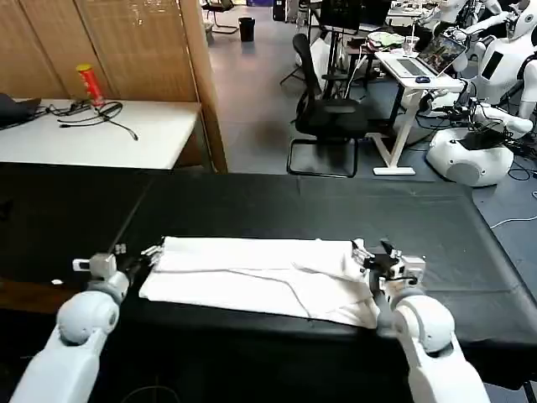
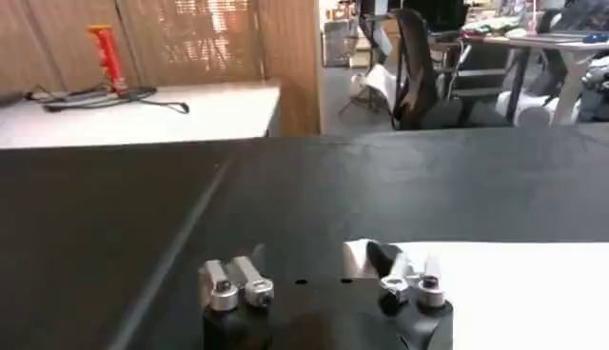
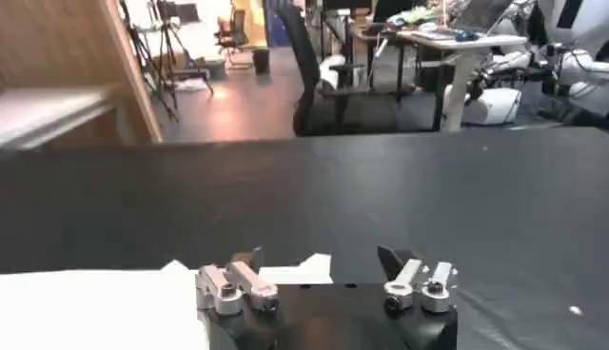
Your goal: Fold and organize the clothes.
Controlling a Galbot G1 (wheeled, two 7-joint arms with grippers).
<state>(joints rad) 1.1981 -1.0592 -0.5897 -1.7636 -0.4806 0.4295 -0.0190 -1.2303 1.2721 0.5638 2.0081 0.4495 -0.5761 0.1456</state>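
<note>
Two grippers are down at the shirt (image 1: 260,277) right now, one at each end. I see the shirt lying as a long white band across the black cloth (image 1: 252,210), folded lengthwise, near my edge of the table, its far edge straight and its near edge a bit rumpled toward the right. My left gripper (image 1: 141,256) sits low at the shirt's left end; in the left wrist view its fingers (image 2: 238,283) are spread wide, nothing between them, one finger over bare cloth (image 2: 285,200) and the other just at the white corner of the shirt (image 2: 514,295). My right gripper (image 1: 379,260) is at the shirt's right end, over the fabric there; in the right wrist view that gripper (image 3: 324,283) has its fingers (image 3: 236,285) parted too, released, with the shirt's edge (image 3: 95,309) running under one finger and a small white corner poking up between the two, the other finger over bare cloth (image 3: 381,200). Neither is gripping fabric. Behind the work table stands a white table (image 1: 109,134) carrying a red-and-yellow can (image 1: 87,84) and some black cables (image 1: 92,113), and a black office chair (image 1: 323,113) sits farther back on the floor.
</note>
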